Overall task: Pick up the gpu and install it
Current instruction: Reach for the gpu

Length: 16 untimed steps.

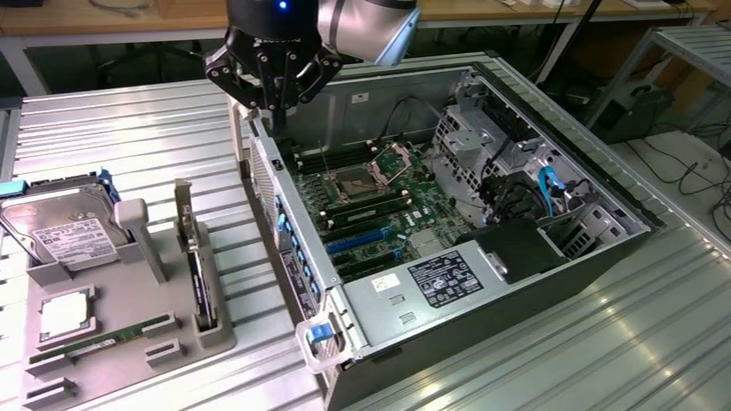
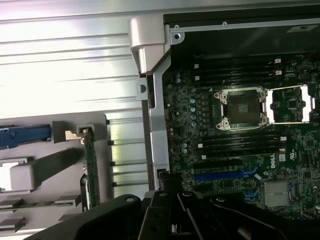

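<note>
Shut and empty, my jaws hang over the computer case (image 1: 288, 224) wall while the gpu (image 1: 201, 282) stands on edge in the grey holder (image 1: 137, 342) on the bench (image 1: 149, 137) beside; lowered unopened, I risk striking it.

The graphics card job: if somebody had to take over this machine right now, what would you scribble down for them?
Gripper: shut, empty, hovering above the rear edge of the open computer case.
Graphics card: standing on edge in the gray holder tray, to the exterior view's left of the case, untouched.
Blue card slots on the motherboard: vacant.
Done: nothing visible yet.
Left: card not yet picked up, not yet installed.
</note>
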{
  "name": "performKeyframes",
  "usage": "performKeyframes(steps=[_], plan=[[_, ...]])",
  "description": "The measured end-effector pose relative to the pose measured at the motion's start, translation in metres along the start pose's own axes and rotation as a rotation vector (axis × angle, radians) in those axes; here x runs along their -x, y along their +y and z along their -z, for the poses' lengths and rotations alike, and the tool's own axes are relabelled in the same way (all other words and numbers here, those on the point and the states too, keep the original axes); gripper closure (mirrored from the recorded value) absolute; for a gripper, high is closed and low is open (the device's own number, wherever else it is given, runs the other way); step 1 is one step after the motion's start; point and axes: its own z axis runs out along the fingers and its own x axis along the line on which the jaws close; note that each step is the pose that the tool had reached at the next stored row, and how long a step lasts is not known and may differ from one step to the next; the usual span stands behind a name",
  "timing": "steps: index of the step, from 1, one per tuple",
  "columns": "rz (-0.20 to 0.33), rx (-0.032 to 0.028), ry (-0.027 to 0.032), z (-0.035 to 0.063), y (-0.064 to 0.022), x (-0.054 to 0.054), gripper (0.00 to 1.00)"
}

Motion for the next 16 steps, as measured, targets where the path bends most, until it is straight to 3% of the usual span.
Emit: performKeyframes(steps=[16], plan=[[0.000,0.0001,0.0000,0.0008,-0.0087,-0.020,0.89]])
